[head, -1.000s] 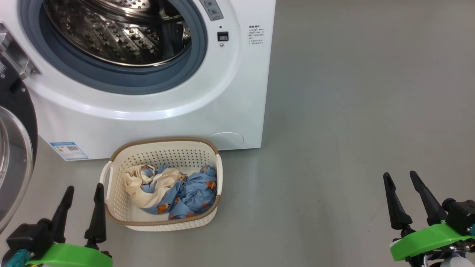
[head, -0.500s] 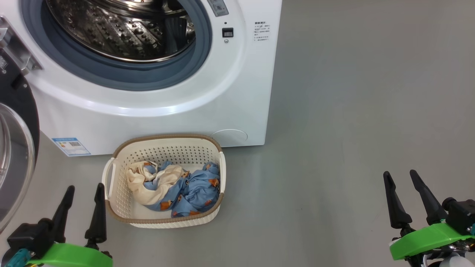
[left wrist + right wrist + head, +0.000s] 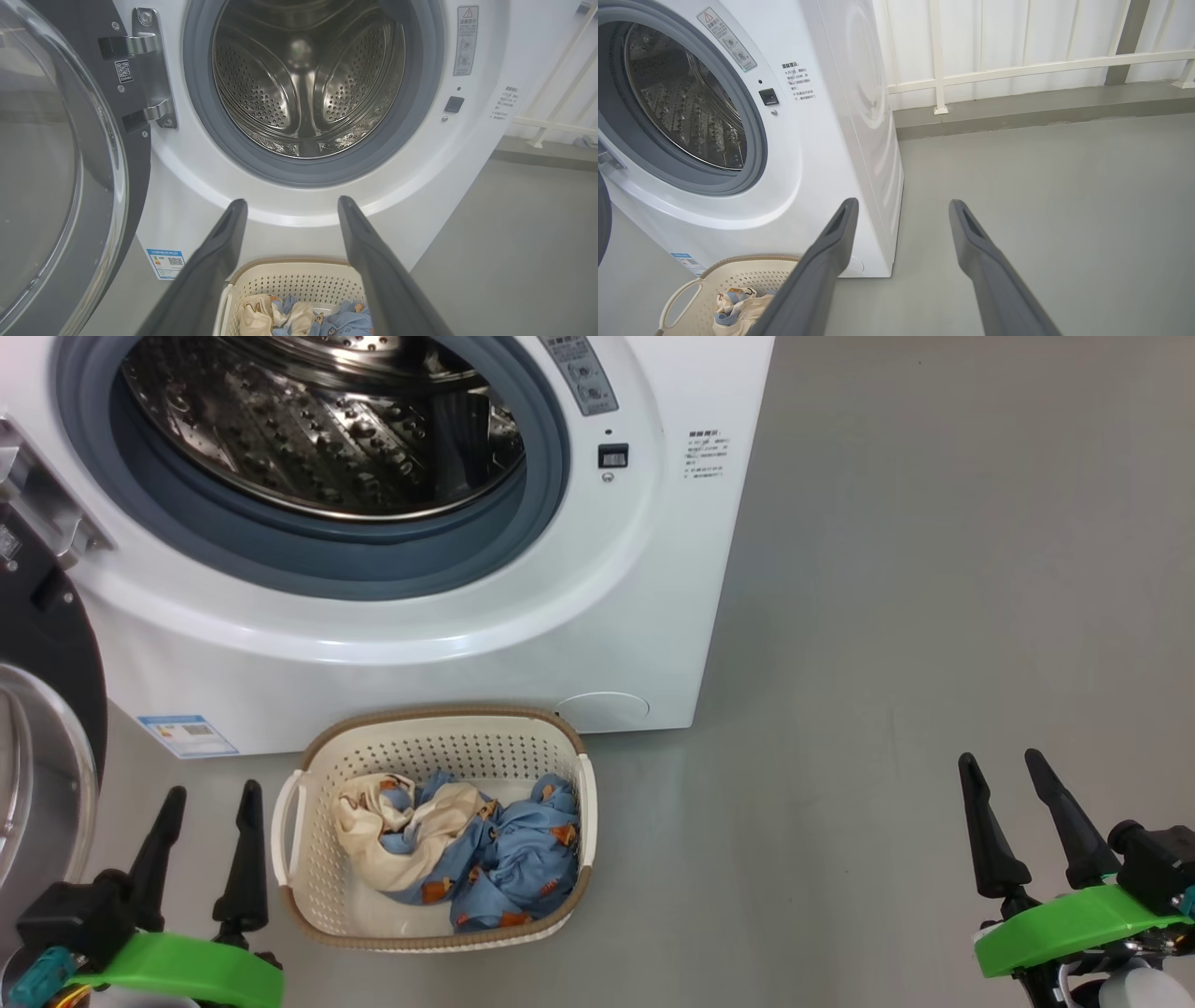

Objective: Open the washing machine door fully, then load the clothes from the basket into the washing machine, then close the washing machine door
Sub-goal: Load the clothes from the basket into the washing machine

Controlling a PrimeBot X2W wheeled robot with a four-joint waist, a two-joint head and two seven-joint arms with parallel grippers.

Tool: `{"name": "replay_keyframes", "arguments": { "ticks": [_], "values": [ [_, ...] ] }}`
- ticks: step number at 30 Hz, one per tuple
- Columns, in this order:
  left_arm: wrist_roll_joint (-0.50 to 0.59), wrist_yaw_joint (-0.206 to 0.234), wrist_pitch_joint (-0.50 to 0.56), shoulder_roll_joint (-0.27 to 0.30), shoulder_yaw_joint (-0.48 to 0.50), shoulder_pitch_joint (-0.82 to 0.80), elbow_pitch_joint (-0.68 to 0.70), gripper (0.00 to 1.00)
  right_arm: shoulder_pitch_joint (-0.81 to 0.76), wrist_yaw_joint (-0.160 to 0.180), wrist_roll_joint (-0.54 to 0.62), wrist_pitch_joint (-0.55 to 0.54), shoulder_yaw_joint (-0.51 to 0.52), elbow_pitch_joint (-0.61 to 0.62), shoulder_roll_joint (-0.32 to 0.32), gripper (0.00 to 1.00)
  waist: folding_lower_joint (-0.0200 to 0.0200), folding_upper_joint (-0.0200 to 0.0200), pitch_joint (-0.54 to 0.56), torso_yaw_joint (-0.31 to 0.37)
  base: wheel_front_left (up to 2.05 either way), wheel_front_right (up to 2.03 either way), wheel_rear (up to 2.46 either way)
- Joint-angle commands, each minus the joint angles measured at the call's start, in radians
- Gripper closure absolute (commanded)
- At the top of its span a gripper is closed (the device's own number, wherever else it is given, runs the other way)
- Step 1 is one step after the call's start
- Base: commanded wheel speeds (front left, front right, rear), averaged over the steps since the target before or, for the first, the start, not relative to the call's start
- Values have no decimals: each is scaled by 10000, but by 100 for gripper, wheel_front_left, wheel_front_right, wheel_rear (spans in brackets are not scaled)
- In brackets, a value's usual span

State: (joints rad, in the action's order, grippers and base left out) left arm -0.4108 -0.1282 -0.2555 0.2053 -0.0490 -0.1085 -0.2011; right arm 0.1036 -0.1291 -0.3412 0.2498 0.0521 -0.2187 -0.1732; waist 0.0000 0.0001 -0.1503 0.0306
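While left claw (image 3: 213,789) and right claw (image 3: 1000,756) gape | clothes (image 3: 471,851): cream, printed blue, heaped in basket (image 3: 422,752)

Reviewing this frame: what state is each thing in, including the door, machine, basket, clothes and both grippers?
washing machine door: swung open to the left
washing machine: open, nothing inside
basket: on the floor, holding clothes
clothes: bunched in the basket
left gripper: open, empty
right gripper: open, empty
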Motion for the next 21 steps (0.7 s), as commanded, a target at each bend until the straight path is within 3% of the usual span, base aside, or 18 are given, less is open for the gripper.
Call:
{"name": "replay_keyframes", "arguments": {
  "ticks": [1,21],
  "values": [
    [-16,-25,-63,239,337,-362,175,0,167,-16,78,120,-166,260,-121,0,0,-1,2,4,48,-48,0],
    [-118,-25,-63,-262,109,-552,-203,0,434,-16,130,120,-213,392,82,0,0,-1,-686,-116,3,-3,0]
  ]
}}
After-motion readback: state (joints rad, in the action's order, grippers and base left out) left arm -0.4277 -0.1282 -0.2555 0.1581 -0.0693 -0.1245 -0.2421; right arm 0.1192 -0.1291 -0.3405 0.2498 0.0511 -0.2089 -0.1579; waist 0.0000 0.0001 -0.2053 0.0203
